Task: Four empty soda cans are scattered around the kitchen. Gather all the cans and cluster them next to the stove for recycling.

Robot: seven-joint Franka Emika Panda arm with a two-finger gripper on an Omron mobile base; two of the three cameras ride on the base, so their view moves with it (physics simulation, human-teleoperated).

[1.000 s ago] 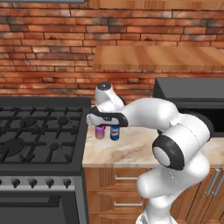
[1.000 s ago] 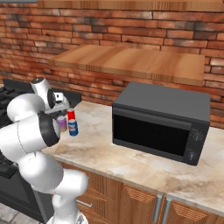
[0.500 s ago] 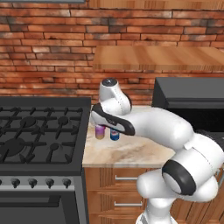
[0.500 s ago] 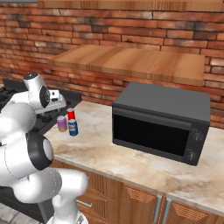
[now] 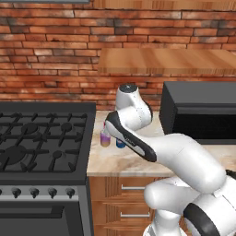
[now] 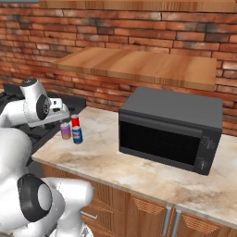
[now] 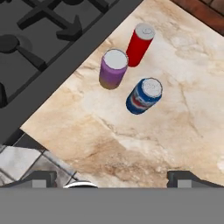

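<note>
Three soda cans stand upright in a tight group on the marble counter, right beside the stove: a red can, a purple can and a blue can. In the right base view the same purple can, red can and blue can stand near the stove. From the left base view the arm partly hides the blue can. My gripper hovers above the cans, open, with nothing between its fingers.
A dark grey microwave sits on the counter to the right of the cans. A wooden shelf hangs on the brick wall above. Bare marble counter lies in front of the cans.
The hand has lifted up and back from the cans, and the arm's elbow has swung low to the right. The three cans have stayed put and the gripper has stayed open.
</note>
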